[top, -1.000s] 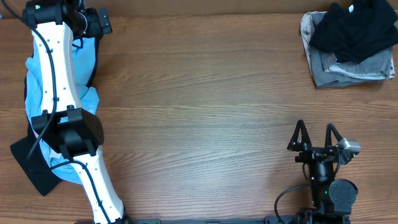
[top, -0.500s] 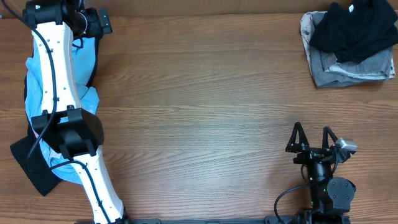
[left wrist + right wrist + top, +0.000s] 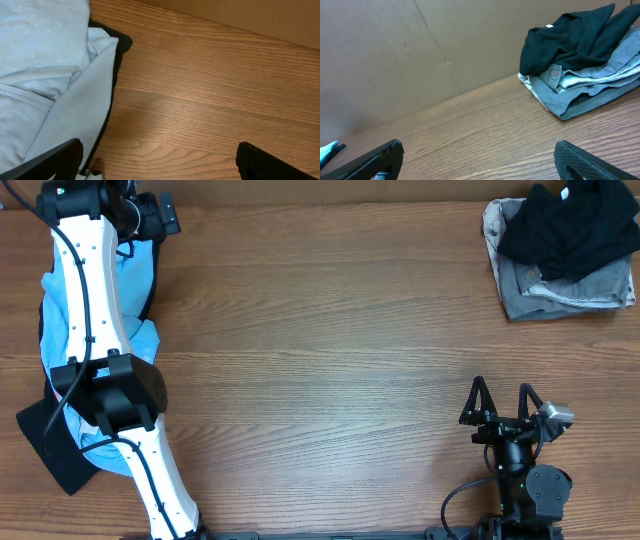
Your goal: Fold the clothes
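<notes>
Two clothes heaps: blue-and-black heap (image 3: 146,340) at left, black T-shirt (image 3: 570,230) on grey garments (image 3: 560,298) upper right. Left gripper (image 3: 160,215) and right gripper (image 3: 502,394) gape, empty.

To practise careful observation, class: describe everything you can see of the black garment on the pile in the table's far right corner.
The black garment is soft matte fabric, crumpled and unfolded, draped over a stack of grey garments on the table. A small white label shows near its top edge. Only the stack beneath visibly touches it.
</notes>
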Motion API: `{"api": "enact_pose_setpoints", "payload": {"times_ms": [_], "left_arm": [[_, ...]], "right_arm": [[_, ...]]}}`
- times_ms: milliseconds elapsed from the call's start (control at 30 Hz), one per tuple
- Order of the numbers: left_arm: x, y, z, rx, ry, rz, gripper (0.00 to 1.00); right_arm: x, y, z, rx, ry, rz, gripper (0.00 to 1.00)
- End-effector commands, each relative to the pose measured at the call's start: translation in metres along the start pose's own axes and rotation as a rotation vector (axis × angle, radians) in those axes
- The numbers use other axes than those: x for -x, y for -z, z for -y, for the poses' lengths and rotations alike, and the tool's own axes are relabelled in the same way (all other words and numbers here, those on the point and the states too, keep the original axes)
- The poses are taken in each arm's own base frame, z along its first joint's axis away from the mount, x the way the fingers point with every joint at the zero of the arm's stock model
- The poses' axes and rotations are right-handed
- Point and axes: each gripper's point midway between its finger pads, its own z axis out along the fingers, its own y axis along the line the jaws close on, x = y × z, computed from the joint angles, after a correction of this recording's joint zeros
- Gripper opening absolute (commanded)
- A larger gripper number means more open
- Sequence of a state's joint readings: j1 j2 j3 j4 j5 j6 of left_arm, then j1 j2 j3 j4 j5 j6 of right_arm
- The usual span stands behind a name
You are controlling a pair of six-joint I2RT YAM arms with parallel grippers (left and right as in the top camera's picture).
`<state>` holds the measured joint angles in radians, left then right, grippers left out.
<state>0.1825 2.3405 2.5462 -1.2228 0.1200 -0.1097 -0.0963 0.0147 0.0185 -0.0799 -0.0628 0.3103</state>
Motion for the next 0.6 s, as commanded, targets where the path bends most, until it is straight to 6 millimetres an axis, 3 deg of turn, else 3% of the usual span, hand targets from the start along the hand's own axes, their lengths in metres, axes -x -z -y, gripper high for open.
{"api": "enact_pose_setpoints", "payload": {"times_ms": [0, 133, 300, 400, 467, 567], "left_arm": [[-0.001, -0.004, 0.004, -0.007, 0.004, -0.004, 1.00], [0.002, 0.004, 0.010, -0.013, -0.005, 0.010, 1.00], [0.001, 0.053, 0.056, -0.062, -0.074, 0.068, 1.00], [-0.021, 0.088, 0.091, -0.103, -0.133, 0.070, 1.00], [-0.047, 0.111, 0.114, -0.133, -0.179, 0.055, 1.00], [-0.082, 0.141, 0.128, -0.133, -0.259, 0.053, 1.00]], "right_arm": [[-0.002, 0.000, 0.000, 0.004, -0.001, 0.003, 1.00], [-0.002, 0.000, 0.000, 0.004, -0.001, 0.003, 1.00], [-0.002, 0.000, 0.000, 0.004, -0.001, 0.003, 1.00], [-0.002, 0.000, 0.000, 0.004, -0.001, 0.003, 1.00], [-0.002, 0.000, 0.000, 0.004, -0.001, 0.003, 1.00], [-0.002, 0.000, 0.000, 0.004, -0.001, 0.002, 1.00]]}}
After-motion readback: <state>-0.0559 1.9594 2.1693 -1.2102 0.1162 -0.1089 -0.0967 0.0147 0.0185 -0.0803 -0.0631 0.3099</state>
